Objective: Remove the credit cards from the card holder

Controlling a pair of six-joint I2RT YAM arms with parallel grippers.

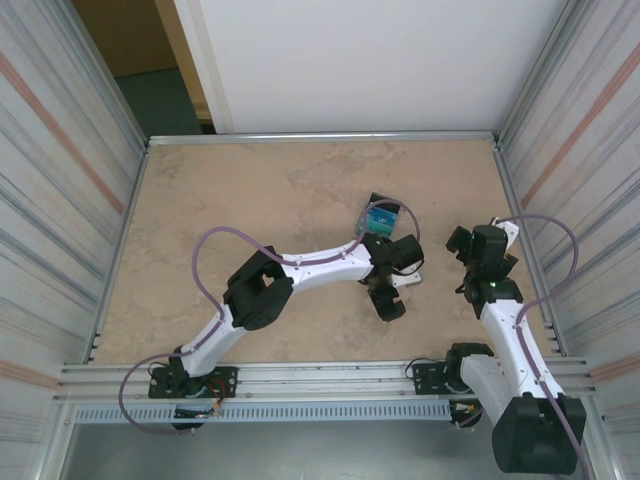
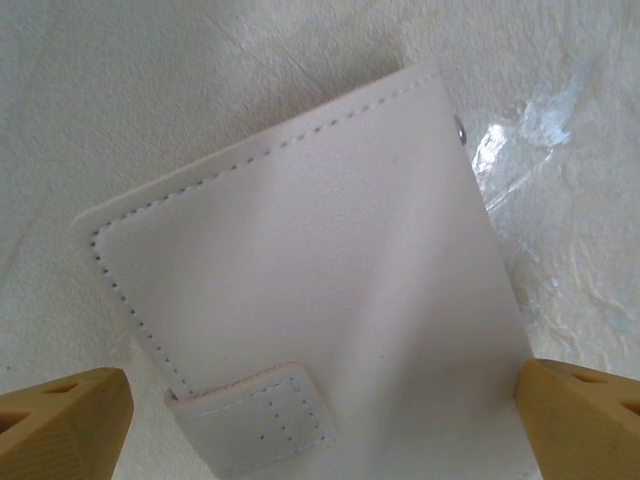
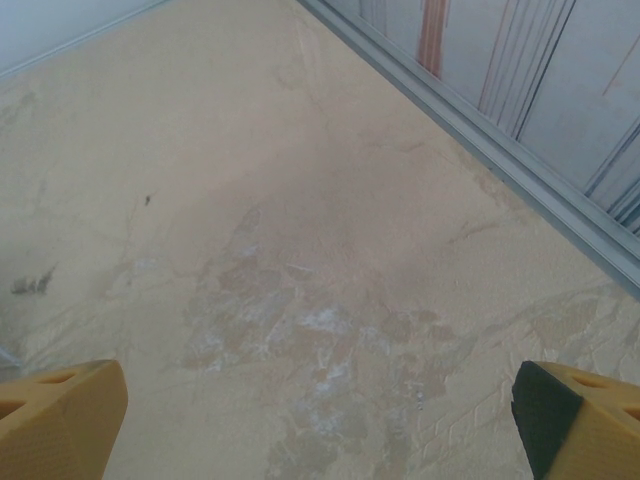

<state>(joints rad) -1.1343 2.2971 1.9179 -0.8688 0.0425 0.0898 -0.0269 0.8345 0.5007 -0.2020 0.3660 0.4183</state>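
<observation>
The card holder (image 2: 330, 270) lies flat on the table with its pale stitched face up and its small strap tab (image 2: 255, 420) toward the camera. My left gripper (image 2: 320, 435) hangs open just above it, with one yellow fingertip on each side and neither touching. In the top view the left gripper (image 1: 398, 277) covers most of the holder (image 1: 412, 282). A small stack of credit cards (image 1: 381, 216), teal on black, lies just beyond it. My right gripper (image 1: 481, 240) stands open over bare table to the right, and its fingers (image 3: 60, 420) hold nothing.
The beige stone-patterned table (image 1: 260, 200) is walled by metal rails and ribbed side panels (image 3: 520, 90). A shiny clear film patch (image 2: 520, 140) lies beside the holder. The right wall stands close to my right arm.
</observation>
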